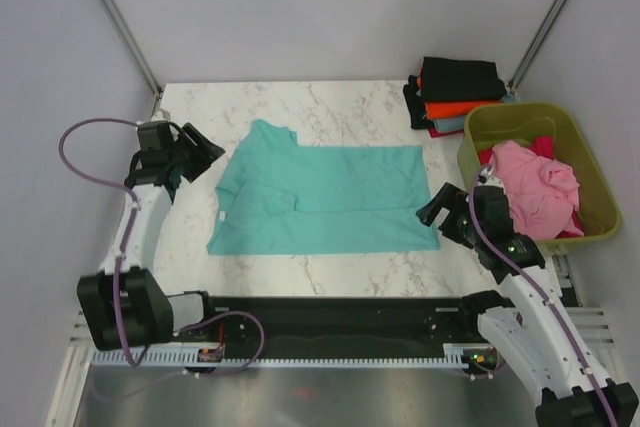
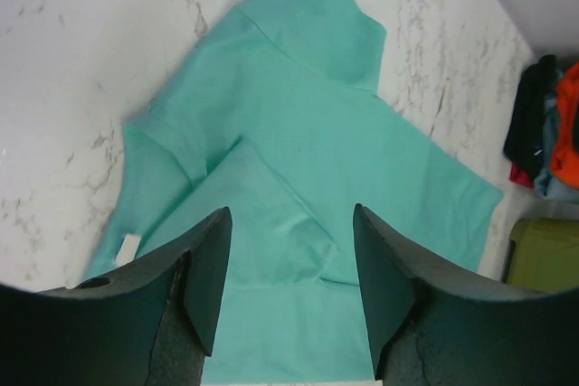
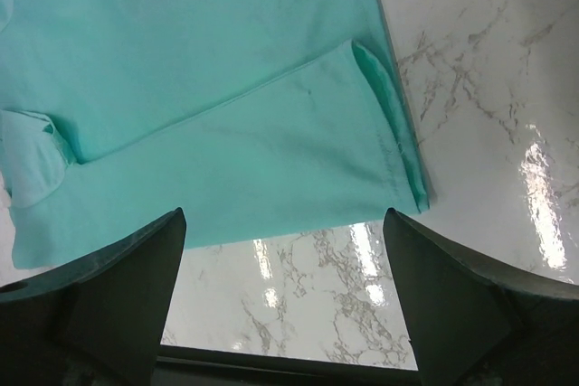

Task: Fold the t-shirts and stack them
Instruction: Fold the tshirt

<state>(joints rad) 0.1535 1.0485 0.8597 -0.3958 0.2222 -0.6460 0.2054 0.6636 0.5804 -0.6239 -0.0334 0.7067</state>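
The tee (image 1: 320,197) lies flat in the middle of the table (image 1: 300,102), its near side already folded over. The left claw (image 1: 203,157) at its left end and the right claw (image 1: 437,213) at its near right corner both stand open and empty. For the next fold, I think each should pinch both layers and lift evenly.

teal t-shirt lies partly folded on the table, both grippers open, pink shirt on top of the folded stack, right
No: the pink shirt lies in the olive-green tub, not on the folded stack, as the top external view shows. The teal t-shirt does lie partly folded on the table, left gripper and right gripper open.
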